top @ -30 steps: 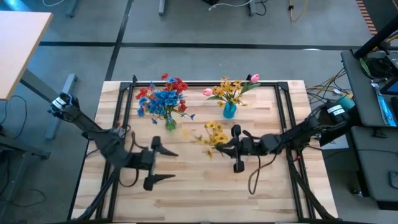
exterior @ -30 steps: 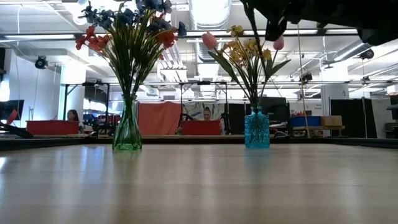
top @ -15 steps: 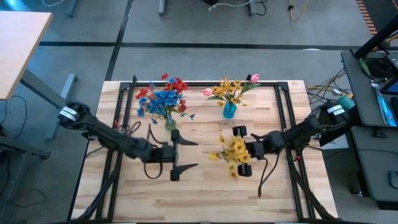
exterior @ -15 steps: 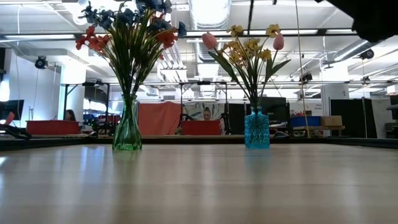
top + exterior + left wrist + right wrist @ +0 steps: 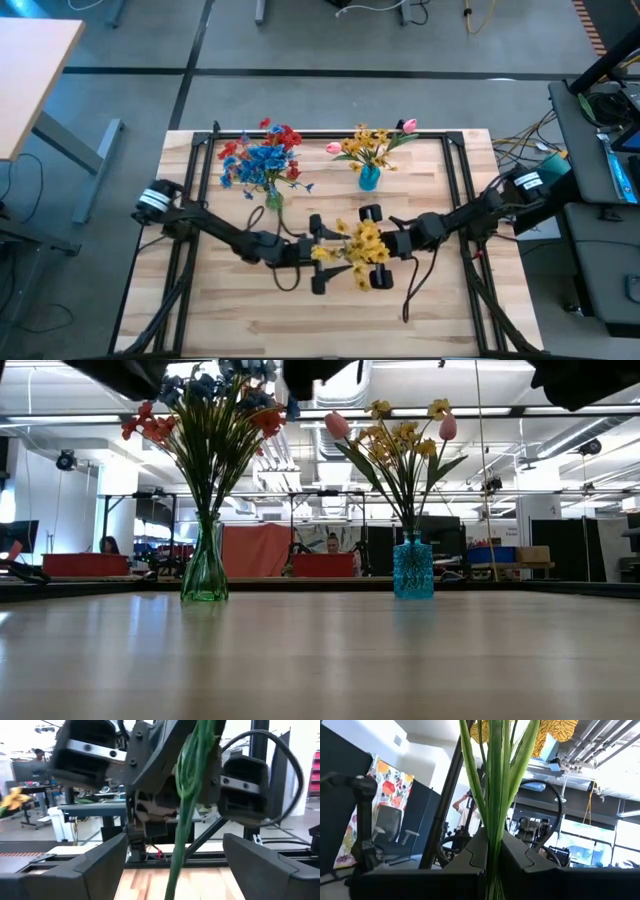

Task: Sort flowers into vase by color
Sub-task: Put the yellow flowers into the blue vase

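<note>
From above I see a green vase [image 5: 273, 199] with red and blue flowers [image 5: 262, 158] and a blue vase [image 5: 369, 178] with yellow and pink ones at the bench's [image 5: 430, 320] far side. Mid-bench, my right claw [image 5: 372, 248] is clamped on a yellow bunch [image 5: 352, 242]. My left wrist camera shows the left claw [image 5: 175, 865] spread wide, fingers [image 5: 95, 870] either side of the green stems [image 5: 186, 795], not touching.
</note>
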